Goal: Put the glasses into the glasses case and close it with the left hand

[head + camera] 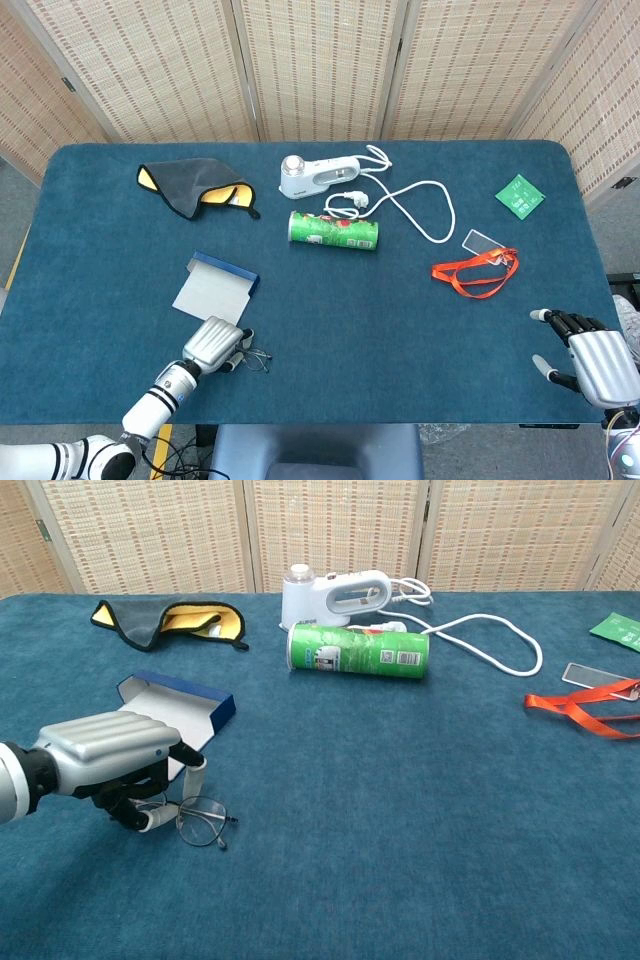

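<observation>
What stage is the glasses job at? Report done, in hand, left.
Done: the case lies open on the table. In hand: the left hand is down on the glasses, fingers closing around the bridge; they look to be on the cloth, not lifted. Left: lift them, place them in the case, close it. The right hand rests idle.

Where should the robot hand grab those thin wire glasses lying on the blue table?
Probably at the bridge of the thin wire-framed glasses, coming down from above. They lie flat and folded on the blue cloth table, so only the top is reachable. The left hand is already there, fingertips closing at the bridge.
</observation>
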Robot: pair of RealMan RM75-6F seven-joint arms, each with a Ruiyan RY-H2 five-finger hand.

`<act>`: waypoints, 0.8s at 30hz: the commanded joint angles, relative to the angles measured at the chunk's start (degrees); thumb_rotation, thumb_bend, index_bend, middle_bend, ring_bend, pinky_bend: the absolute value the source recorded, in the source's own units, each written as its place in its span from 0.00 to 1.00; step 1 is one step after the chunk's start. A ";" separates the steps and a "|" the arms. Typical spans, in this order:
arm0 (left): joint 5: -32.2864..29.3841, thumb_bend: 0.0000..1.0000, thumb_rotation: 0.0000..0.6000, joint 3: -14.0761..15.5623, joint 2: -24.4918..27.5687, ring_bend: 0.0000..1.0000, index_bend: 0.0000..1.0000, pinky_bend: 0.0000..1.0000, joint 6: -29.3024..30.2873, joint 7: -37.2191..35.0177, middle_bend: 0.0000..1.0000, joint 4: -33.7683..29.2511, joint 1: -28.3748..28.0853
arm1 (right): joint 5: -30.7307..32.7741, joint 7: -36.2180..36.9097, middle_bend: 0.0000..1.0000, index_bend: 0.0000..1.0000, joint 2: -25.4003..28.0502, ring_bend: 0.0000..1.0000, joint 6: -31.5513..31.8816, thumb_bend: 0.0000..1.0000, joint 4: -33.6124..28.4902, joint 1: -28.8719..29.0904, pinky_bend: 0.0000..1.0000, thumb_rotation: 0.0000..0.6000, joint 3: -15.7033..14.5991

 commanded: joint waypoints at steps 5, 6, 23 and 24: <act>0.48 0.48 1.00 0.29 0.53 0.95 0.56 0.95 0.55 0.24 0.97 -0.11 0.47 | 0.04 -0.03 0.37 0.30 0.04 0.42 -0.01 0.21 -0.04 -0.02 0.44 1.00 0.00; 0.67 0.48 1.00 0.36 0.68 0.95 0.57 0.95 0.64 0.06 0.97 -0.15 0.58 | 0.08 -0.04 0.37 0.30 0.06 0.42 -0.01 0.21 -0.06 -0.04 0.44 1.00 0.01; 4.97 0.48 1.00 -1.39 5.29 0.95 0.66 0.95 1.17 -3.50 0.98 0.80 0.18 | 0.03 0.04 0.37 0.30 0.12 0.42 0.90 0.21 0.03 -0.63 0.44 1.00 -0.03; 5.17 0.48 1.00 -1.73 5.77 0.95 0.66 0.95 1.09 -3.97 0.97 1.05 0.00 | 0.05 0.07 0.37 0.30 0.11 0.42 0.96 0.21 0.05 -0.69 0.44 1.00 -0.05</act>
